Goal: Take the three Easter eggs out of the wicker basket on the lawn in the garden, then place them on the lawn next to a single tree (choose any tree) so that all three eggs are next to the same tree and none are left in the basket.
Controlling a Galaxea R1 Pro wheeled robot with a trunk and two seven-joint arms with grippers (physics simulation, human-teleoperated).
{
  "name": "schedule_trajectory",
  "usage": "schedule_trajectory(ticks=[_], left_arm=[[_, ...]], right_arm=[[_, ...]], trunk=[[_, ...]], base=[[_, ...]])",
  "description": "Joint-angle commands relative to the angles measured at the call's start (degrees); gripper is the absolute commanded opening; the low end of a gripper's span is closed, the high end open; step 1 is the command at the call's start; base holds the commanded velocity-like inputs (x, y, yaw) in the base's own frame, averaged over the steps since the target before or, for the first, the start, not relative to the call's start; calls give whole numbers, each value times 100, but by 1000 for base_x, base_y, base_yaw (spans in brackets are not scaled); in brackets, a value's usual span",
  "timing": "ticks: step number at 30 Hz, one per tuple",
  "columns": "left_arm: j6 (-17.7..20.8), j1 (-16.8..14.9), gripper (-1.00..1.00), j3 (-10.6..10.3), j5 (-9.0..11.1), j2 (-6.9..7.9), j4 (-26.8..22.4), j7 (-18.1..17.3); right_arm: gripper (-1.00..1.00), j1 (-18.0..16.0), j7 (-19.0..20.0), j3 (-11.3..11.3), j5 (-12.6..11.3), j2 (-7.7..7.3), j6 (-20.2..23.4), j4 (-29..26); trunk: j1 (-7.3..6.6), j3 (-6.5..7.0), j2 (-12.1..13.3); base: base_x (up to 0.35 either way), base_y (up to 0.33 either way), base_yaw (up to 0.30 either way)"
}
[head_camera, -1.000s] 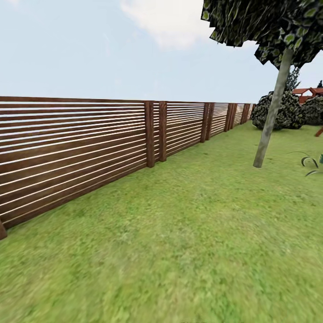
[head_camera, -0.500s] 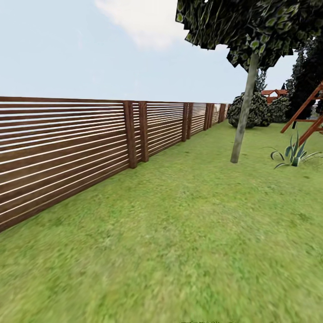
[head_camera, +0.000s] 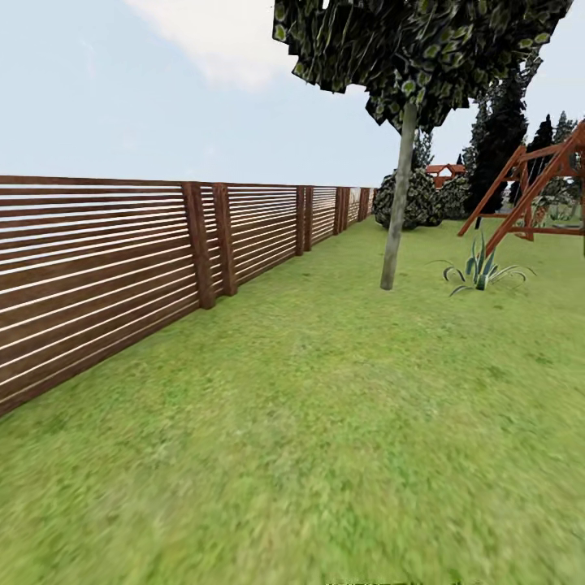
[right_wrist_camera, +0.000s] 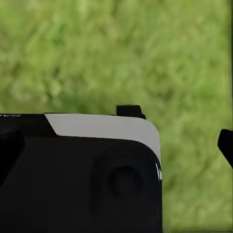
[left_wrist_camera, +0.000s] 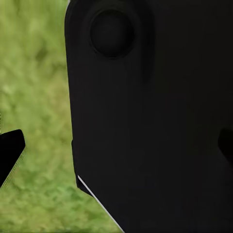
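Head view: the lawn [head_camera: 341,422] stretches ahead, with a brown slatted fence [head_camera: 106,260] along its left side; a tree [head_camera: 396,219] with a slim pale trunk stands on the grass further on, a spiky plant [head_camera: 479,270] and a red wooden swing frame [head_camera: 532,191] to its right, round bushes [head_camera: 410,199] behind it

Left wrist view: a black robot body part [left_wrist_camera: 155,116] over blurred grass; finger spread cannot be told

Right wrist view: a black and white robot part [right_wrist_camera: 80,170] over grass; finger spread cannot be told
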Motion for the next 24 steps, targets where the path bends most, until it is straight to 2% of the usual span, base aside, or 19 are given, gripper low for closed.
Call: schedule_trajectory(ticks=[1, 24], left_arm=[[-12, 3, 100, 0, -1, -1, -7, -1], [-12, 3, 100, -26, -41, -13, -7, -1]], right_arm=[[100, -4, 0, 0, -5, 0, -20, 7], [100, -4, 0, 5, 6, 9, -29, 7]], trunk=[[0, -4, -2], [0, -4, -2]], base=[[0, 0, -283], [0, 0, -283]])
